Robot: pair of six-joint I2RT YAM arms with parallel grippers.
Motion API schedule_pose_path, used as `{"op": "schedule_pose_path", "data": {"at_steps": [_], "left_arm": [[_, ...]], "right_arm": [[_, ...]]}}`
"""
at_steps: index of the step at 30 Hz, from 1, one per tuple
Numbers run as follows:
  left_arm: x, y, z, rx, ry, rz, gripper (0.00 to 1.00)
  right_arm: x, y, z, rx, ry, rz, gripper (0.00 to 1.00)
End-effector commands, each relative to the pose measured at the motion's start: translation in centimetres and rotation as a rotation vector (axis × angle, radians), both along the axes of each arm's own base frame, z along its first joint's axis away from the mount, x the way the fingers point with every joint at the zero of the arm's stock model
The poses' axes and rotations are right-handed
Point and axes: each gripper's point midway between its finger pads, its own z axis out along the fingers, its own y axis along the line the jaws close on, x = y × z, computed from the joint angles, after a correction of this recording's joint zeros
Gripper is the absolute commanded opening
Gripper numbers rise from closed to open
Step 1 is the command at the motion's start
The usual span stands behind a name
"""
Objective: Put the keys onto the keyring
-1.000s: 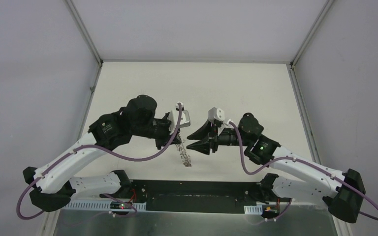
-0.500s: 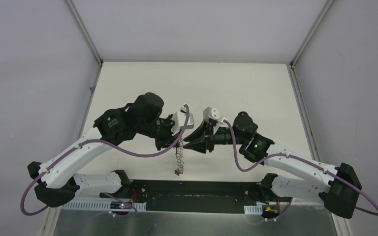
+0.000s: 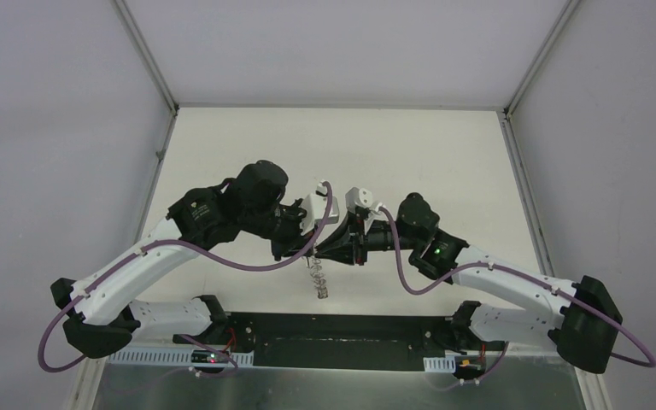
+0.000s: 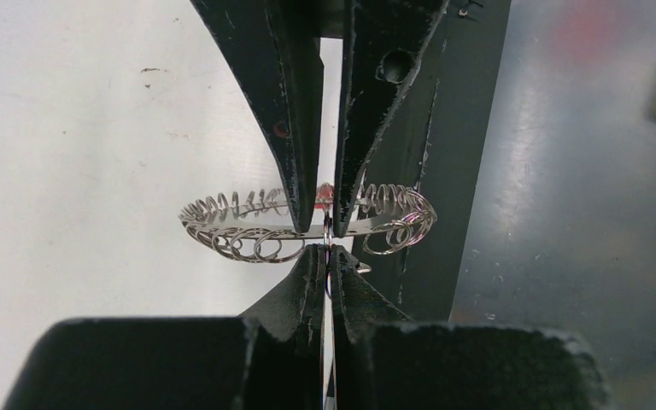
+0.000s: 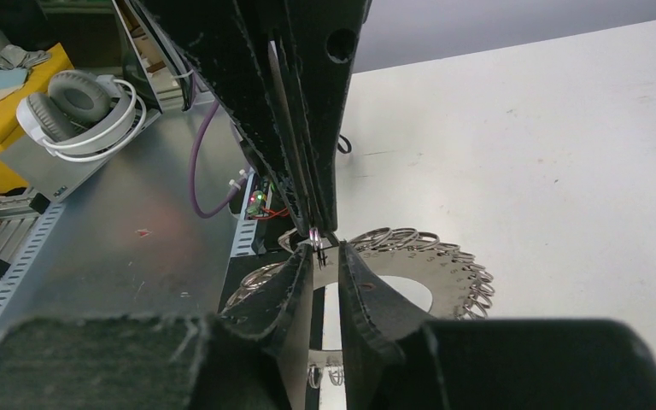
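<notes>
The keyring [image 3: 319, 280] is a silvery disc fringed with small wire loops, hanging just under both grippers above the table's near edge. My left gripper [image 3: 312, 250] [image 4: 329, 254] is shut on a thin wire loop at its rim. The keyring [image 4: 239, 231] shows edge-on there and as a flat disc [image 5: 444, 282] in the right wrist view. My right gripper [image 3: 323, 253] [image 5: 326, 254] meets the left tip to tip, its fingers [image 4: 295, 128] a narrow gap apart on either side of that loop. Of the keys [image 4: 325, 193] only a red speck shows beyond the ring.
The white table [image 3: 393, 154] stretches back to grey enclosure walls. A black base plate [image 3: 342, 329] and a metal shelf [image 4: 581, 213] lie below the hanging ring. White headphones [image 5: 81, 102] rest by a yellow box [image 5: 0, 94] off to the side.
My right gripper has moved left up to the left gripper's tips and its jaws have narrowed. The left arm shifted slightly right, and the hanging keyring swung.
</notes>
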Motion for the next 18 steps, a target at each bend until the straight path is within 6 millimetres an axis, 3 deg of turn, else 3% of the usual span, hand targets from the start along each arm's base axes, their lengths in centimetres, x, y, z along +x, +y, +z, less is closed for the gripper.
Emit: {"op": "schedule_pose_path", "data": {"at_steps": [1, 3, 5, 7, 12, 15, 18], "left_arm": [[-0.11, -0.63, 2.34, -0.080, -0.031, -0.028, 0.00], [-0.19, -0.58, 2.30, -0.081, -0.031, -0.029, 0.00], [-0.19, -0.47, 2.26, -0.080, -0.034, -0.026, 0.00], [-0.19, -0.40, 2.17, -0.079, -0.034, -0.023, 0.00], [-0.32, -0.44, 2.02, -0.079, -0.020, -0.021, 0.00], [-0.35, -0.48, 1.89, -0.079, -0.015, -0.020, 0.00], [-0.37, -0.51, 1.90, -0.080, -0.014, -0.021, 0.00]], "right_arm": [[-0.31, 0.60, 3.08, 0.080, -0.046, 0.032, 0.16], [-0.30, 0.67, 3.19, 0.082, -0.046, 0.032, 0.07], [-0.24, 0.70, 3.35, 0.085, -0.046, 0.030, 0.06], [-0.12, 0.76, 3.58, 0.091, -0.043, 0.022, 0.09], [-0.10, 0.83, 3.76, 0.097, -0.037, 0.021, 0.27], [-0.29, 0.85, 3.86, 0.099, -0.036, 0.032, 0.28], [-0.50, 0.87, 3.96, 0.103, -0.034, 0.040, 0.24]]}}
